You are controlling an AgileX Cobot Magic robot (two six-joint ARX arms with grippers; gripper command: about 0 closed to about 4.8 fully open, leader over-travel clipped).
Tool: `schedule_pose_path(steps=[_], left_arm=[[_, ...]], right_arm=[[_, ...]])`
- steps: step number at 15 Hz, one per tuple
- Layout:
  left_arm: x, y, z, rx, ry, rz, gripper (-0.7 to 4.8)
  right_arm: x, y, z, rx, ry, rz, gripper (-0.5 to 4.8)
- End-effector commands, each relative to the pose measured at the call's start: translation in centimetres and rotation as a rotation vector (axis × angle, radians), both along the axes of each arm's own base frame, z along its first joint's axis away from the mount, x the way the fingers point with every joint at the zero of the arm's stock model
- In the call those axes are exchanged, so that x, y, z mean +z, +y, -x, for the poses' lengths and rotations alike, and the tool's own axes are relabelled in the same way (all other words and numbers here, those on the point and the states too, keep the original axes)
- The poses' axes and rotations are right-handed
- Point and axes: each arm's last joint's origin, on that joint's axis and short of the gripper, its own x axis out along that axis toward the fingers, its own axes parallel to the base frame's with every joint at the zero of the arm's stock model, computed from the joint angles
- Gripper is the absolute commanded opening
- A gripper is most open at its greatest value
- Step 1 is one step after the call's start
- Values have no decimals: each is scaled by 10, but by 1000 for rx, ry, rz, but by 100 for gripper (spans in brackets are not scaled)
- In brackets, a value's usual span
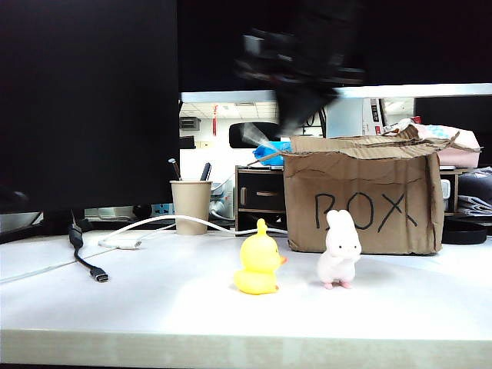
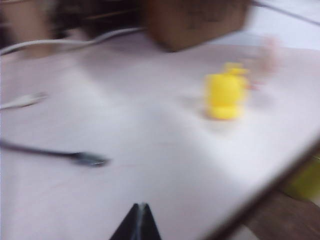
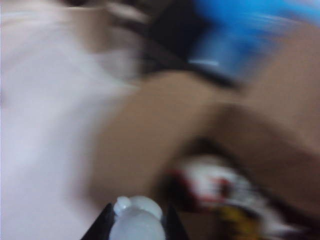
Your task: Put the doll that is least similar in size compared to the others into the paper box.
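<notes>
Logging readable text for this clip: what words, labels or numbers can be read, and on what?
"BOX": handwritten in black marker on the front of the paper box.
Small label behind the box, near its upper right: too small to read.
Both wrist views: too blurred to read anything.

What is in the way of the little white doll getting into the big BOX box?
Nothing visible blocks it. The right gripper holds the doll between its fingers, up above the paper box, whose ragged top is open. Something white, red and yellow lies blurred inside. The duck and rabbit stand on the table in front, out of the way.
</notes>
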Motion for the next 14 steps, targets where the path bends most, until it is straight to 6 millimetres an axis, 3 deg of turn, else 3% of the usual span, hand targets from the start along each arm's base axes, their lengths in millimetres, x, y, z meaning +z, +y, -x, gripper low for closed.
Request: schedule_pose_path(steps=[1, 5, 10, 12, 14], left_arm=[[2, 5, -3, 49, -16, 9, -5], [14, 8, 3, 50, -140, 81, -5], [19, 8, 6, 40, -197, 116, -5], [18, 6, 8, 8, -190, 116, -5], [18, 0, 12, -59, -185, 122, -5]], right_arm=[[6, -21, -11, -68, -45, 16, 52], [6, -47, -24, -134, -51, 30, 52], [3, -52, -26, -148, -34, 39, 53], [3, -52, -26, -146, -32, 38, 124], [2, -52, -24, -146, -14, 47, 129]])
